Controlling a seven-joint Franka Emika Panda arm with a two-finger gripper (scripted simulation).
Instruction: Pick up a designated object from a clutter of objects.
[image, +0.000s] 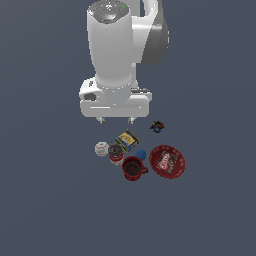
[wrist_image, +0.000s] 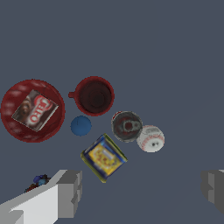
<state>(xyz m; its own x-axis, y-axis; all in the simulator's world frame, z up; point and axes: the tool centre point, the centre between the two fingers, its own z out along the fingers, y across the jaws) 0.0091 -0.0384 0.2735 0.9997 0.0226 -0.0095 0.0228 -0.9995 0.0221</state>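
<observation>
Your gripper (image: 116, 120) hangs above the clutter with its jaws spread wide, holding nothing. The red-and-white can (image: 115, 154) stands upright on the floor, touching the white ball (image: 102, 148) on the exterior view's left; the red mug (image: 133, 168) sits just beside it, the yellow-blue box (image: 127, 140) just behind.

The tin can (wrist_image: 127, 126) has a red-and-white label on its side and a dark grey metal top. The mug (wrist_image: 93, 96) is dark red, and darker inside. The bowl (wrist_image: 9, 114) is red; in it lies a small packet (wrist_image: 34, 110) in brown, red and white. The baseball (wrist_image: 151, 138) is white with red stitching. The small ball (wrist_image: 81, 126) is plain blue. The box (wrist_image: 104, 158) is yellow with a blue border. The tiny piece (image: 157, 127) is dark with several colours. The arm (image: 117, 55) is white and grey. The tabletop (image: 50, 210) is plain dark blue-grey.
</observation>
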